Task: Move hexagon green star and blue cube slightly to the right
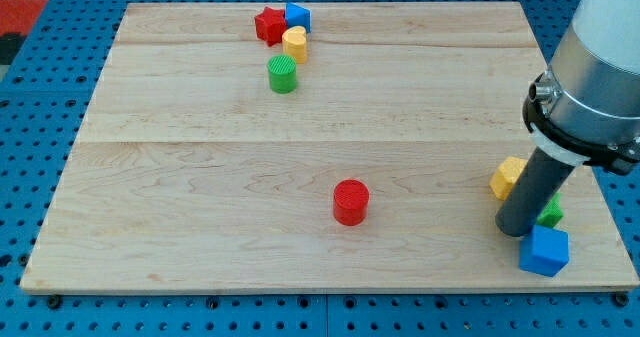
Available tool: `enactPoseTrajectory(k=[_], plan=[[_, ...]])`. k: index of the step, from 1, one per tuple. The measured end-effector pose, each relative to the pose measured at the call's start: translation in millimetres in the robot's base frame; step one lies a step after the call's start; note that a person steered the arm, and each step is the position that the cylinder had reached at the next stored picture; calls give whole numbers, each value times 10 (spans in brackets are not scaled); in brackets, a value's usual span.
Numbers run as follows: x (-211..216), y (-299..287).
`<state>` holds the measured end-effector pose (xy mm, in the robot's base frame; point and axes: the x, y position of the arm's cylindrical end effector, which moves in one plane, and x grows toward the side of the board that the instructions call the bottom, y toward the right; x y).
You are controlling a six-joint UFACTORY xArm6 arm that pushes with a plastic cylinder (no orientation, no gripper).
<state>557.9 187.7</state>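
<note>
A blue cube (544, 250) sits near the board's bottom right corner. A green block (550, 214), mostly hidden behind my rod, lies just above it; its shape cannot be made out. A yellow hexagon block (507, 178) lies to the left of the rod. My tip (513, 229) rests on the board between the yellow hexagon and the blue cube, close against the green block's left side.
A red cylinder (351, 201) stands at the board's lower middle. At the view's top a red star (269, 25), a blue triangle (297, 17), a yellow heart (294, 44) and a green cylinder (283, 75) cluster together. The board's right edge (600, 207) is close.
</note>
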Motion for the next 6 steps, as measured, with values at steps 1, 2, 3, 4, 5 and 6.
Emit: enactPoseTrajectory(k=[1,2,3,4,5,6], plan=[[-36,-215],[-284,-685],[-757,-1024],[-1293,-1043],[-1324,-1043],[-1672,-1043]])
